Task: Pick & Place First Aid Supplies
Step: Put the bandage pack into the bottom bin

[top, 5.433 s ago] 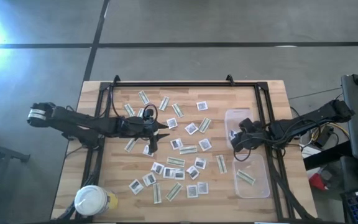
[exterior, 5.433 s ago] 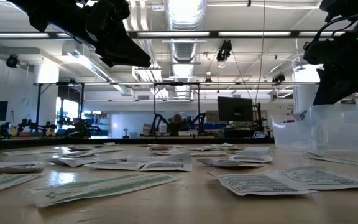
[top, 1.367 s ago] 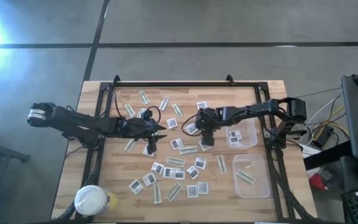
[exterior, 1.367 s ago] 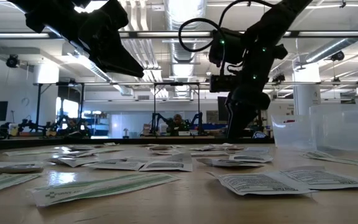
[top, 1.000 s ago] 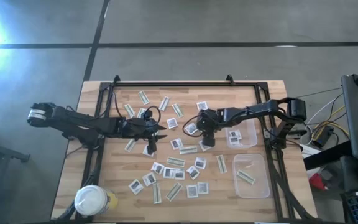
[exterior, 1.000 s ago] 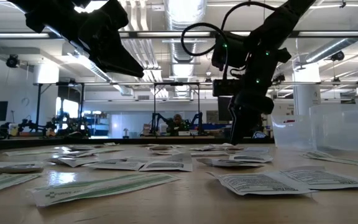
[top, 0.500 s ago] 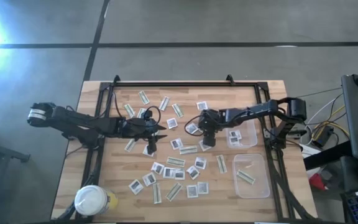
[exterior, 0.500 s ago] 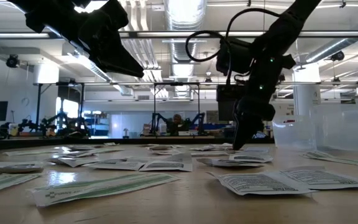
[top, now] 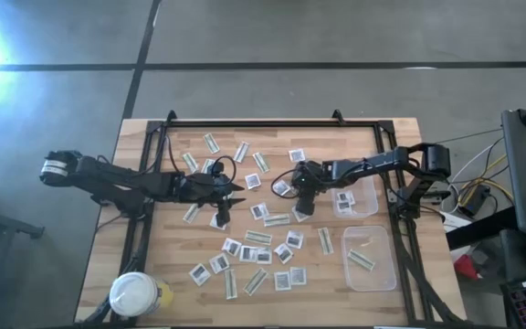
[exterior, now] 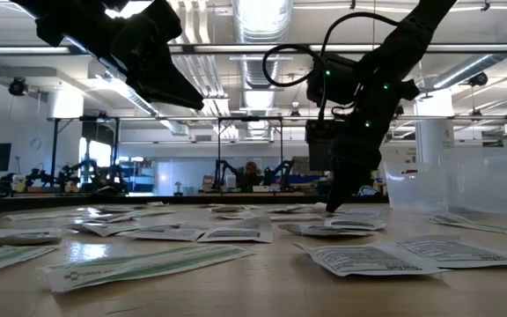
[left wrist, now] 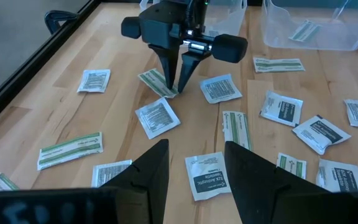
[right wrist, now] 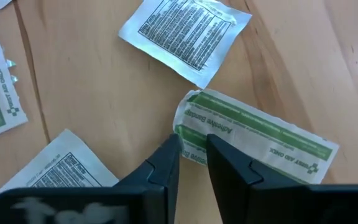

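1. Over the left half of the table (top: 400,137), the left gripper (left wrist: 196,147) hangs above the scattered packets. Its fingers are set well apart with nothing between them. It has not stirred; this arm is waiting.

2. The first aid supplies (top: 261,256) lie loose across the middle of the table, square white packets and narrow green-and-white strips mixed together. Most are still to be cleared.

3. Right of centre is where the change lies. The right gripper (right wrist: 192,144), which was back over the tubs a few seconds ago, has reached in to the pile and come down to the wood. In the last second its fingers have drawn in from wide to narrow.

4. They now sit on the near end of one green-and-white strip (right wrist: 260,134), which lies flat just beside a square white packet (right wrist: 185,37). They seem to pinch that end, though the fingers hide the contact itself.

5. So the pick is at its closing stage. The strip has not left the table.

6. At the right edge, the nearer clear tub (top: 386,274) already holds one strip and is the likely destination.
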`<state>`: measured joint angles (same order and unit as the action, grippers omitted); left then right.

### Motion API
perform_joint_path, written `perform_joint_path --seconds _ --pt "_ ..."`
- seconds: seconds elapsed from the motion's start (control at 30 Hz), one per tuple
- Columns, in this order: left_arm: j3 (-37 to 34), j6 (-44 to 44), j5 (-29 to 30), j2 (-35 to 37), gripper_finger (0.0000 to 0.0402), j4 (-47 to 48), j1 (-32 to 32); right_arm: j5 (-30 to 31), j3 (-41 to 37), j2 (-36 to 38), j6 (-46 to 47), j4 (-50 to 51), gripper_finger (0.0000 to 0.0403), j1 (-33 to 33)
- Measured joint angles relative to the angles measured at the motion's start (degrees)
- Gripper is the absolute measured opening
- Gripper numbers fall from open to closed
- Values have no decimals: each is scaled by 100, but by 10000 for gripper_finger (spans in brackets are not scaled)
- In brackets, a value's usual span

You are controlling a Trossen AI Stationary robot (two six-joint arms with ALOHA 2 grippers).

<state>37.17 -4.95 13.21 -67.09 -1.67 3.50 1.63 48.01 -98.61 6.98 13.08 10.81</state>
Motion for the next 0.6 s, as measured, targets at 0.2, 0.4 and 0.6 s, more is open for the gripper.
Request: perform_joint_path --seconds 0.2,0.4,0.6 --pt "0 0 0 0 149 0 0 2 -9 0 103 24 27 2" --pt "0 2 0 0 149 2 1 -5 19 2 101 193 8 -2" --pt "0 2 -1 0 149 2 -1 -72 122 110 41 505 8 -9"
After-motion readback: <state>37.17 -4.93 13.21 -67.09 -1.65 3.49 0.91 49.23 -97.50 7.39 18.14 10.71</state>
